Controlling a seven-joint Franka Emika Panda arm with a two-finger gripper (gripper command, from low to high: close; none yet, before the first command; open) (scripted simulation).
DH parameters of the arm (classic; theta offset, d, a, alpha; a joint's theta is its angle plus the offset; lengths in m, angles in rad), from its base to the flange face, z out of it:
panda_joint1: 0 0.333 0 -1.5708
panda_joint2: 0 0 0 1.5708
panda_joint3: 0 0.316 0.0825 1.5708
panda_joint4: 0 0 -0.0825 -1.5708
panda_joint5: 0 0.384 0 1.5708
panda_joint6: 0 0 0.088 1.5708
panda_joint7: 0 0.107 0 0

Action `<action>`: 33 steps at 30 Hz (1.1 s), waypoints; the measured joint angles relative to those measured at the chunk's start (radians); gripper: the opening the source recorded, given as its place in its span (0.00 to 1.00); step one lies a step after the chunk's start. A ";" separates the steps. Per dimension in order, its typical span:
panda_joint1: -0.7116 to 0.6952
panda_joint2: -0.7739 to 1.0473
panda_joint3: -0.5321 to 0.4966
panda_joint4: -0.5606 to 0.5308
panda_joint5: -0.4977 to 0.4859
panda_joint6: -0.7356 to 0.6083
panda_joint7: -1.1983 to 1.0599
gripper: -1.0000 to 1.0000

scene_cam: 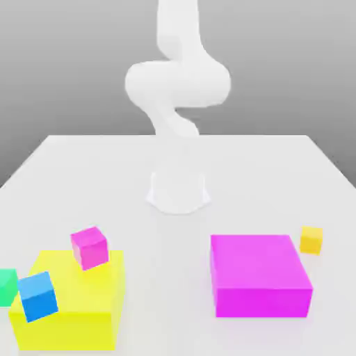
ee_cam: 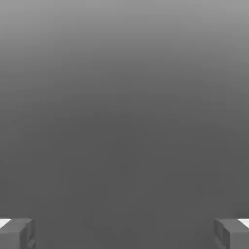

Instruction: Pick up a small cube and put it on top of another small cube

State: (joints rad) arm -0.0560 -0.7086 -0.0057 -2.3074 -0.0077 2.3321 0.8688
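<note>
- I see the arm (scene_cam: pixel 177 83) rising from its base (scene_cam: pixel 178 191) at the middle of the white counter (scene_cam: pixel 83 167).
- In the hand view the gripper (ee_cam: pixel 124 233) is spread wide, its two fingertips (ee_cam: pixel 17 233) far apart with nothing between them.
- My landmark is the big yellow block (scene_cam: pixel 76 306), near the counter's front edge on the exterior view's left.
- A small pink cube (scene_cam: pixel 89 247) sits tilted at that block's far top edge.
- A small blue cube (scene_cam: pixel 37 295) sits tilted on top of the block's near left corner.
- A small green cube (scene_cam: pixel 7 286) lies just left of the blue one.
- A big magenta block (scene_cam: pixel 259 274) stands well to the right of the yellow block.
- A small yellow cube (scene_cam: pixel 311 240) rests just beyond it, further right.
</note>
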 joint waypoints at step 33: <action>-0.527 1.169 -0.147 -0.046 0.212 0.471 0.542 0.00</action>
State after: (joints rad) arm -0.5825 0.4599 -0.1527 -2.3537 0.2040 2.8032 1.4104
